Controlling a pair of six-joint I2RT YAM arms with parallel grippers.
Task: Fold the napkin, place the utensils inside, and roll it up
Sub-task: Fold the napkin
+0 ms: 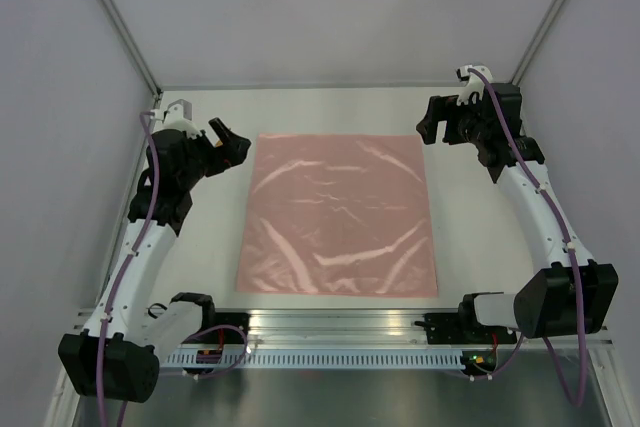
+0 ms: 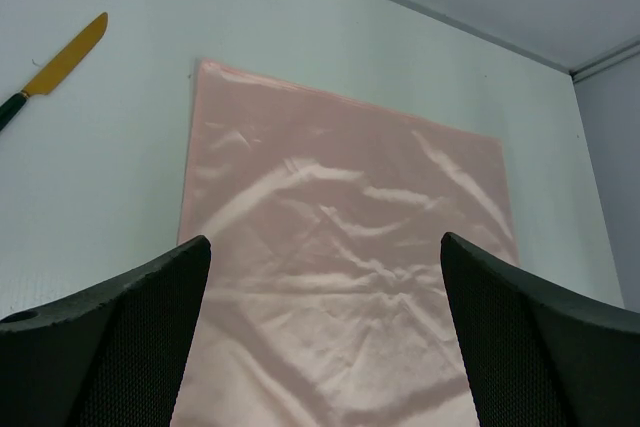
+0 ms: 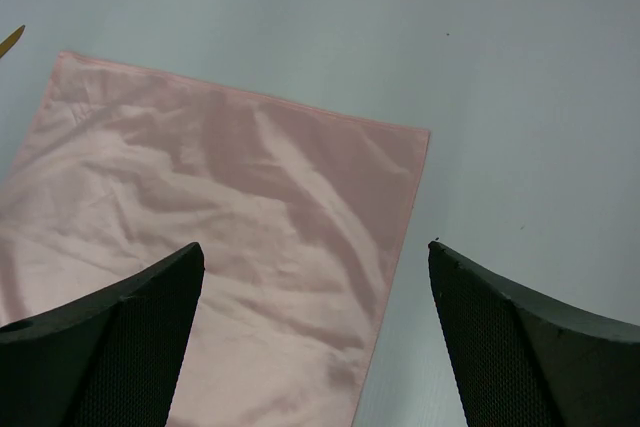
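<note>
The napkin lies spread flat as a large pink square, creased and glossy, in the middle of the table. My left gripper hovers off its far left corner, open and empty; in the left wrist view the left gripper frames the napkin. My right gripper hangs off the far right corner, open and empty; the right gripper straddles the edge of the napkin. One utensil shows: a knife with a yellow blade and dark handle, on the table beside the cloth. Only a bit of its blade shows in the top view.
A yellow tip pokes in at the left edge of the right wrist view. Grey walls with metal frame posts close the table on three sides. A rail with the arm bases runs along the near edge.
</note>
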